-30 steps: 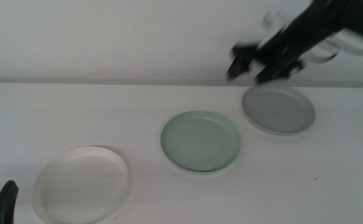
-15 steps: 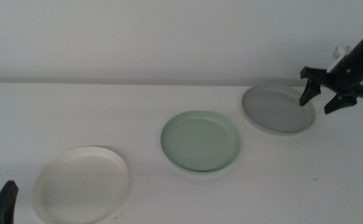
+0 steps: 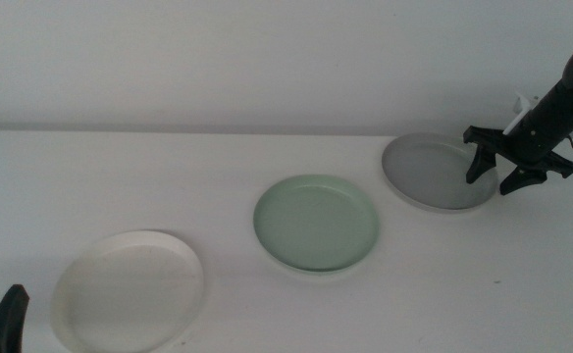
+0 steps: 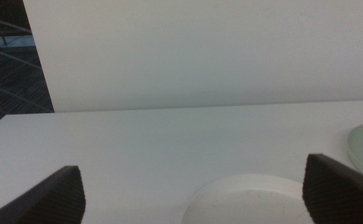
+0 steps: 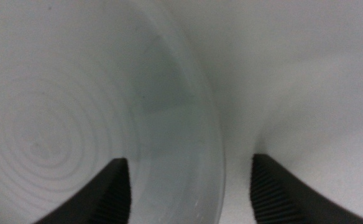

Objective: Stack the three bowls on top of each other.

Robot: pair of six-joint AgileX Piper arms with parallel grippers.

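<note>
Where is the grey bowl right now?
In the middle view the grey bowl sits at the table's far right, beyond the mint green bowl, with the open right gripper straddling its right rim.

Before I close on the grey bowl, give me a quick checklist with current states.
1. Right gripper open: ok.
2. Jaws straddle the rim of the grey bowl, one inside, one outside: ok in the right wrist view.
3. Rim seated deep between the jaws: cannot tell.
4. Green bowl free to receive it: ok.
5. White bowl apart from the others: ok.
6. Left gripper parked open near the white bowl, out of the way: ok.
</note>
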